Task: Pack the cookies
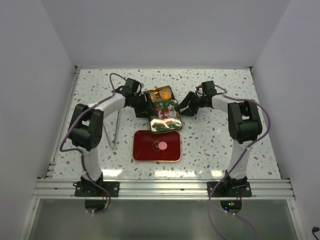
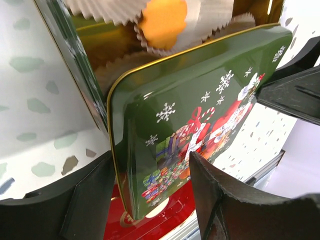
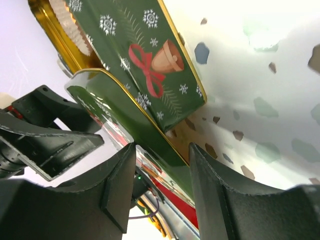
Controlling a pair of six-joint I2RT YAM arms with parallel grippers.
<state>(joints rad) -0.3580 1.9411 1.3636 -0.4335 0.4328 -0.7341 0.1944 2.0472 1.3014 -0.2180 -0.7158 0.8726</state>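
- Sitting in a white paper cup [image 2: 210, 20] at the far, uncovered end of the green tin [image 3: 150, 60], one orange cookie [image 2: 162, 22] looks packed.
- A pink cookie [image 1: 163, 146] lies out on the red tray [image 1: 142, 152], which rests on the speckled table [image 1: 225, 145] just on the near side of the tin. A darker spot touching it may be another cookie, but it is too small to tell.
- Between tin and tray, the green lid [image 2: 200, 115] hangs tilted. It overlaps the tin's near end, and its long axis runs far to near, like the tin's.
- The left gripper [image 2: 152, 165] is part open, its fingers astride the lid's left edge.
- The right gripper [image 3: 160, 155] has its fingers astride the lid's right edge. Whether they press on it or stand just clear cannot be told.
- The pink cookie lies toward the arm bases from both grippers, past the lid's near edge.
    - Being round, it has no long axis to line up with.
    - It sits roughly midway between the arms, slightly right of the tray's centre, so neither arm is clearly nearer.
    - My judgement is that seating the lid now would shut this cookie out.
- No brand or writing is legible.
    - The lid shows snowflakes, wrapped gifts and a red-and-white figure.
    - The tin's side shows a bell tied with a red bow.
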